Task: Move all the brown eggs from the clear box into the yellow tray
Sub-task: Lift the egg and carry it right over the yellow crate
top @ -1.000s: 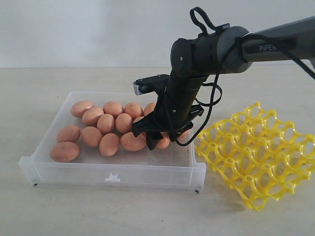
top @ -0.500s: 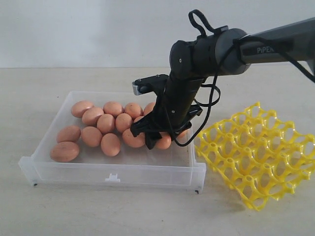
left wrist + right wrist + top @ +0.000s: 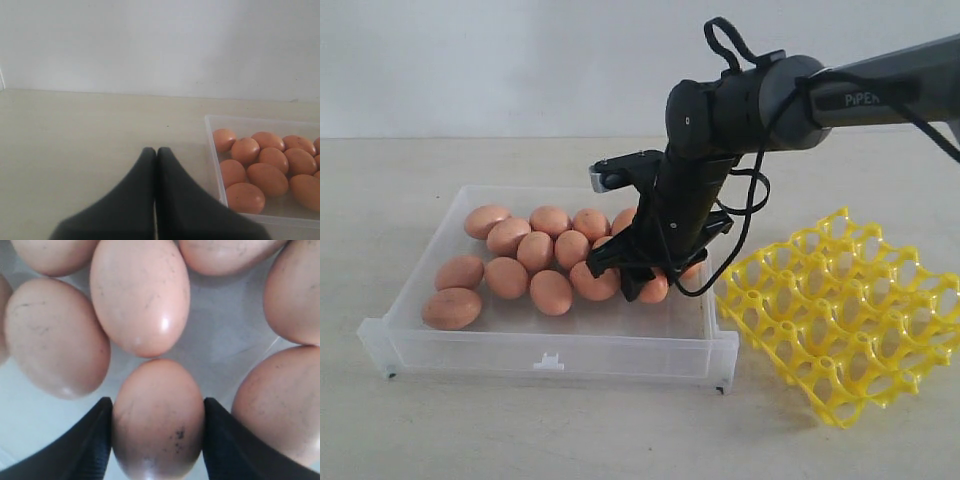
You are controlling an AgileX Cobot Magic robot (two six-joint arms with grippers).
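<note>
My right gripper (image 3: 632, 283) is down inside the clear box (image 3: 550, 357), towards its right end. In the right wrist view its two black fingers (image 3: 92, 445) rest against either flank of one brown egg (image 3: 157, 422), pinching it between them. I cannot tell whether that egg is off the box floor. The other brown eggs (image 3: 535, 252) crowd it: one lies just past its tip and more lie close on both sides, with the rest spread left across the box. The yellow tray (image 3: 840, 320) stands on the table (image 3: 520, 430) just right of the box, tilted. My left gripper (image 3: 156, 154) has its fingers pressed together over the table, outside the box wall.
</note>
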